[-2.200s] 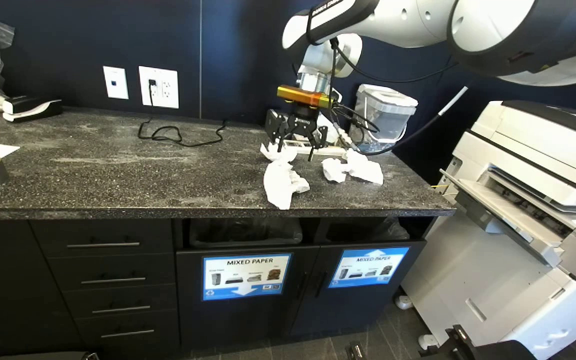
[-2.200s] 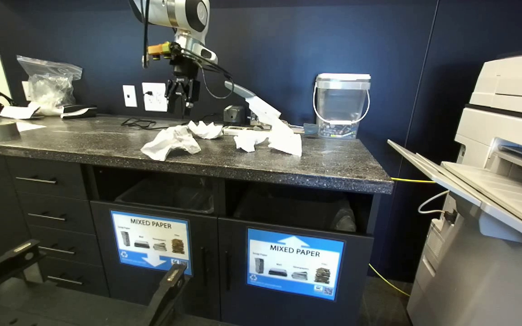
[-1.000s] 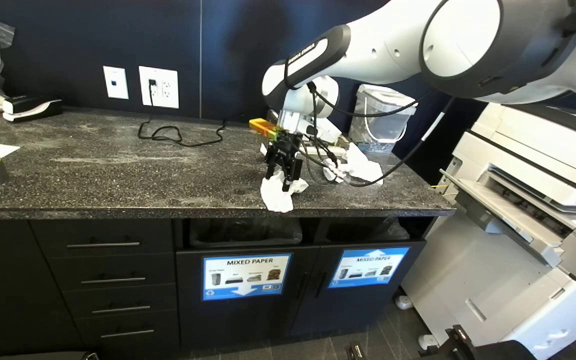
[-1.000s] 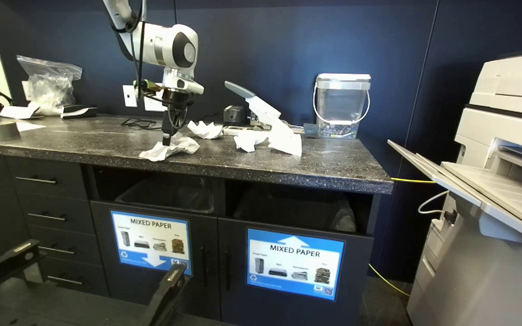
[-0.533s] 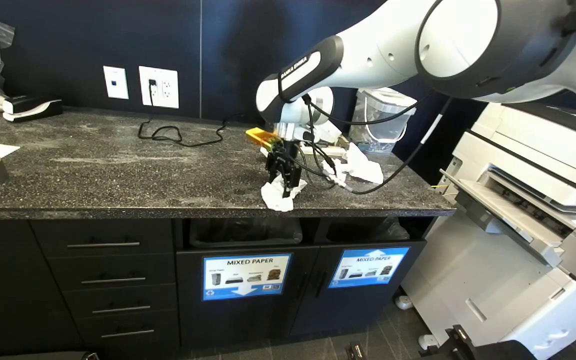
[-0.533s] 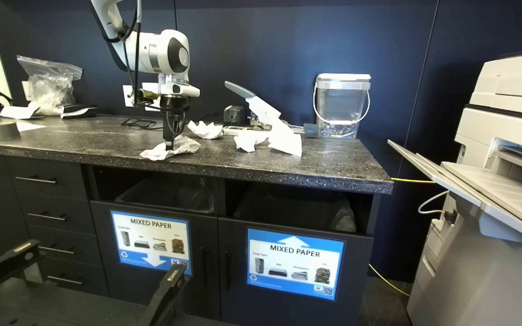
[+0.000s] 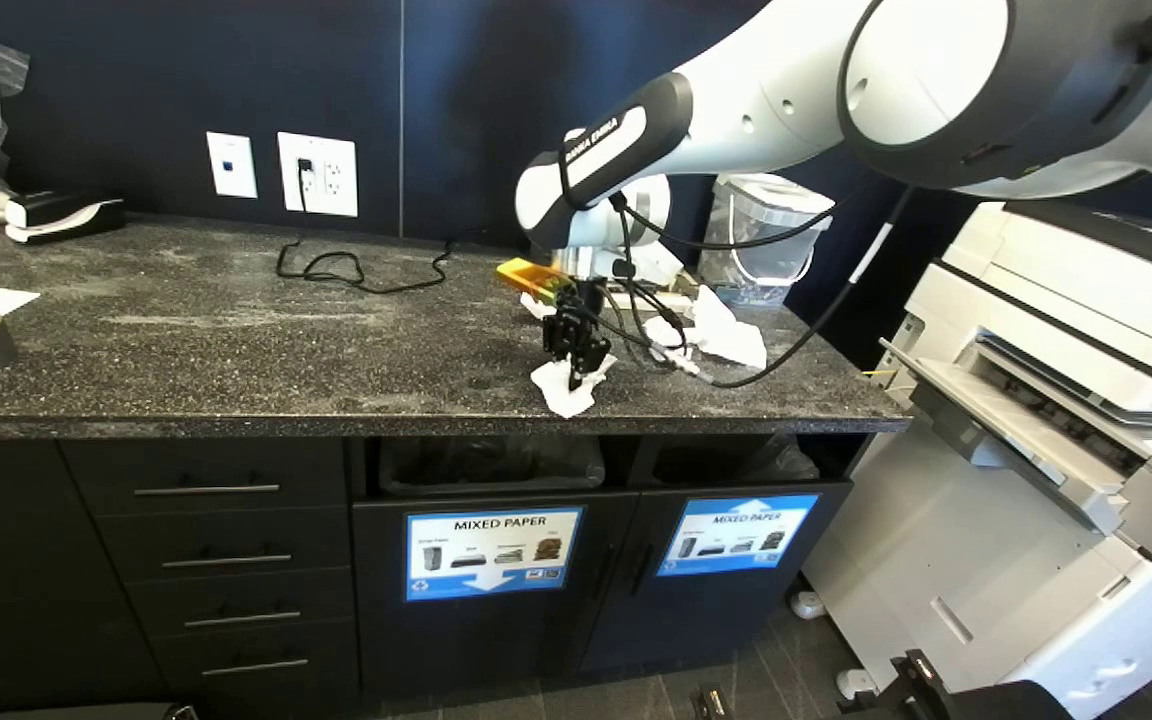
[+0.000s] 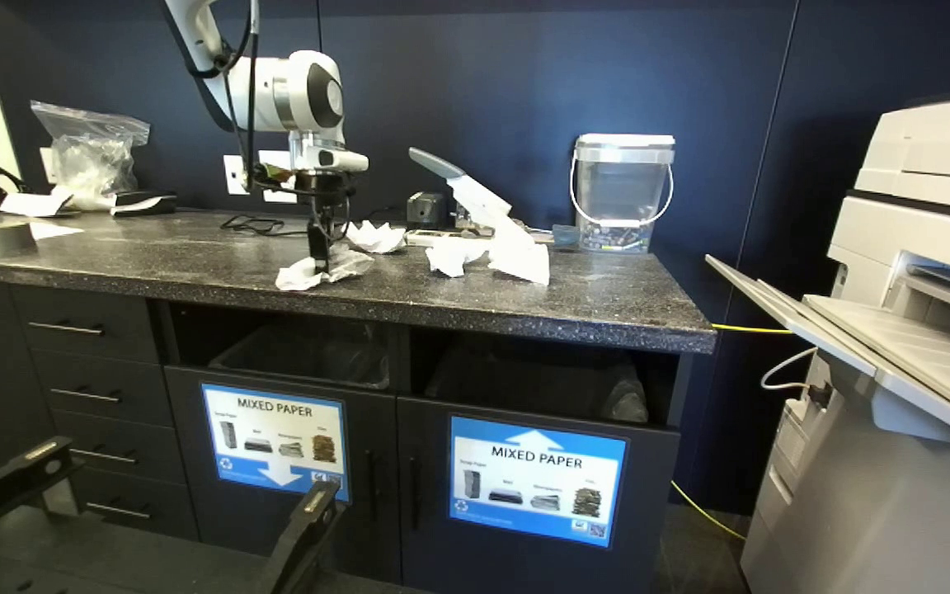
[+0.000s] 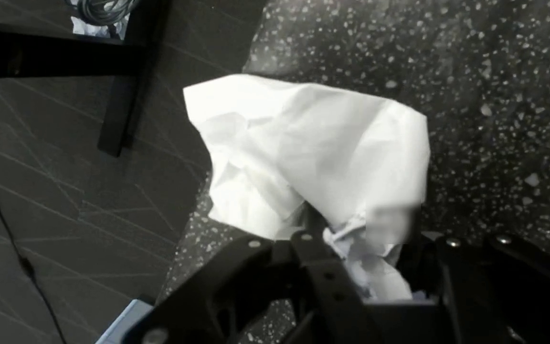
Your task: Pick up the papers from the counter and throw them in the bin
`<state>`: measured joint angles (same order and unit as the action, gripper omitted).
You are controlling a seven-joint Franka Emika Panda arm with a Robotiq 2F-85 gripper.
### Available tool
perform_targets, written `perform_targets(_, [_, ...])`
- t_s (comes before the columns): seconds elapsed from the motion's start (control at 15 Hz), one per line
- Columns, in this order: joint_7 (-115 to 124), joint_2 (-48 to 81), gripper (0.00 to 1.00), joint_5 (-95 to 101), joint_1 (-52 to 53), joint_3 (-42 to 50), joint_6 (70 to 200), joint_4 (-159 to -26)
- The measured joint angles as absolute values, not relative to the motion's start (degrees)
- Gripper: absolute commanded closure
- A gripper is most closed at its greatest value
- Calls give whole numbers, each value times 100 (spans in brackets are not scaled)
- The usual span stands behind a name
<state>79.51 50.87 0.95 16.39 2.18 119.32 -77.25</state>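
in an exterior view i'm at the grasp, tool (image 7: 573, 377) touching a crumpled paper (image 7: 564, 399) on the counter (image 7: 236, 345). in an exterior view the mixed-paper bin (image 8: 537, 487) sits below; next calls for a lift, then carrying there. in the wrist view the tool, mostly closed, pinches that paper.

The crumpled white paper piece (image 9: 322, 138) looks thin and matt, with soft folds. The long dark grey countertop (image 8: 219, 256) seems to be of speckled stone, smooth, with some shine. The flat black bin front (image 8: 524, 561) looks matt, and its mostly blue rectangular label (image 8: 537, 483) is smooth. The clear bucket-shaped container (image 8: 619, 186) is of shiny plastic; the transparent zip bag (image 8: 100, 157) is of wrinkled, glossy plastic. The white robot arm (image 7: 766, 90) has a smooth, glossy shell, and the slim grey drawer handles (image 8: 65, 328) look metallic.
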Motion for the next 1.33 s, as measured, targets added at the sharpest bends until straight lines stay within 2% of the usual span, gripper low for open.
perform_targets(0.07, [7762, 5053, 91, 181, 1638, 218, 11932, -7784])
perform_targets(0.27, [6947, 4908, 86, 399, 1600, 215, 11980, -8043])
perform_targets(0.53, [5644, 4624, 85, 552, 1413, 214, 12316, -8587])
perform_targets(0.93, [3904, 3927, 85, 630, 974, 279, 13257, -9923])
perform_targets(1.33, [2522, 3268, 84, 629, 632, 326, 14727, -11325])
